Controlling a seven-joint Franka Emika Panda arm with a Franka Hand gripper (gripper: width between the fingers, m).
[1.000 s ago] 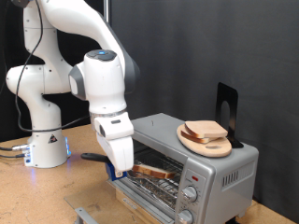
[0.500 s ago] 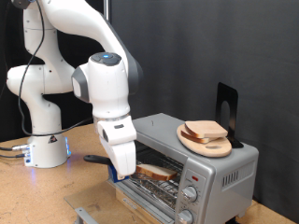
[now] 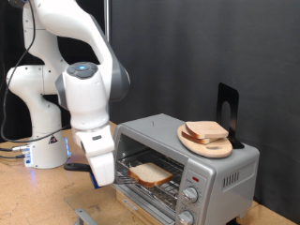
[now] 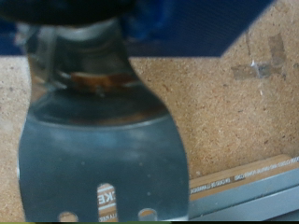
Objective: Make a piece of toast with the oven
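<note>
A piece of toast (image 3: 150, 172) lies flat on the wire rack inside the oven (image 3: 211, 169), whose front stands open. My gripper (image 3: 101, 167) hangs to the exterior view's left of the oven mouth, clear of the slice. It is shut on a metal spatula (image 4: 98, 140). The slotted blade fills the wrist view above the cork tabletop (image 4: 234, 121), with nothing lying on it. My blue fingers (image 4: 196, 23) show at the blade's root.
A round wooden plate (image 3: 204, 142) with more bread slices (image 3: 206, 130) rests on the oven's top, beside a black stand (image 3: 228, 108). The oven's knobs (image 3: 192, 194) face the front. The robot base (image 3: 45, 150) stands at the exterior view's left. A metal bracket (image 3: 84, 217) sits at the table's front.
The arm has drawn back to the exterior view's left, out of the oven mouth. The spatula came out from under the slice, which stays on the rack.
</note>
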